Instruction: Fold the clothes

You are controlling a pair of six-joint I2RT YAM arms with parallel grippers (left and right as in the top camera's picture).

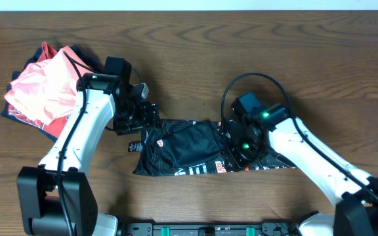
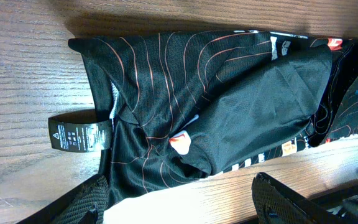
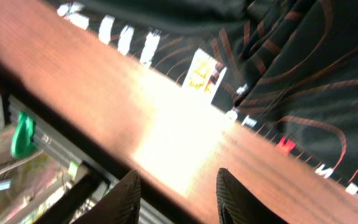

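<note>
Blk jersey (image 1: 189,149) bunched on table (image 1: 241,39), tag (image 2: 79,134) out.

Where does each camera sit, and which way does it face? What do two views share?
Overhead: above the wooden table, facing straight down on the black shiny jersey with orange contour lines; both white arms show.
Left wrist: on the left arm, facing down at the jersey's black care label; its dark fingers show.
Right wrist: low over the table edge, facing the jersey's white lettering; its fingers show.
Shared: overhead and left wrist both show that label.
</note>
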